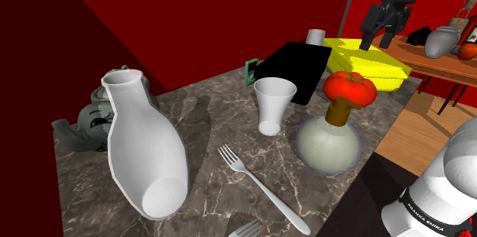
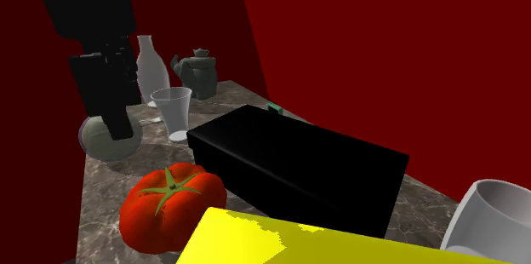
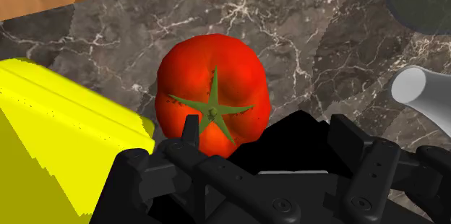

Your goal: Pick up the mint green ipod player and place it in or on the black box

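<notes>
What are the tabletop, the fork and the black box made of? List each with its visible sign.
Tabletop: dark grey-brown stone, likely polished marble, from the pale veins. Fork: probably metal, silvery with bright glints. Black box: uniform matte black, no texture; material can't be told.

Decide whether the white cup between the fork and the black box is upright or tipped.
Upright. The cup stands on its narrow base on the table, rim upward, in both exterior views.
</notes>
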`<state>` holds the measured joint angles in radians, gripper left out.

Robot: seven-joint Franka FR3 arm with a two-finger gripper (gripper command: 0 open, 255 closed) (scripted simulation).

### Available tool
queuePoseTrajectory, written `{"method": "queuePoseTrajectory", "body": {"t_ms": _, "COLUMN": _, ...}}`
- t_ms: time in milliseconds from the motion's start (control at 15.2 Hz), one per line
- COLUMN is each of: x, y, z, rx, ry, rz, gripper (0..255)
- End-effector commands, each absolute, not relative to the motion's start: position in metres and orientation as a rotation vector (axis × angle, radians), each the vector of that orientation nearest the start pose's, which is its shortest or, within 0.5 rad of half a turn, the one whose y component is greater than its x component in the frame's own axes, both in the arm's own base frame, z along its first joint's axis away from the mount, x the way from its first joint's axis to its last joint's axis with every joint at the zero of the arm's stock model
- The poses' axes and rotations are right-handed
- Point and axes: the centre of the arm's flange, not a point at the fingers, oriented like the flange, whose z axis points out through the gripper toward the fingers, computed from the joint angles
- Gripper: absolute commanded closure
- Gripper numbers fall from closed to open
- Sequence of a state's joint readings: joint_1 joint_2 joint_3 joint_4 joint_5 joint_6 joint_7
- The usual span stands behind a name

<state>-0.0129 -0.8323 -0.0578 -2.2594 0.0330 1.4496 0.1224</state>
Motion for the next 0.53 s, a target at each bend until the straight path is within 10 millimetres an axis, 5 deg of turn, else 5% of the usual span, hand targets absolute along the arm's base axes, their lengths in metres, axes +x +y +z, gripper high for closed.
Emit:
{"method": "queuePoseTrajectory", "body": {"t_ms": 0, "x": 0.28, "y": -0.024, "z": 0.638, "rx": -3.054, "ry": 0.261, "rz": -0.029, "gripper": 0}}
{"method": "queuePoseTrajectory", "body": {"t_ms": 462, "x": 0.363, "y": 0.015, "z": 0.617, "rx": -3.071, "ry": 0.27, "rz": -0.022, "gripper": 0}}
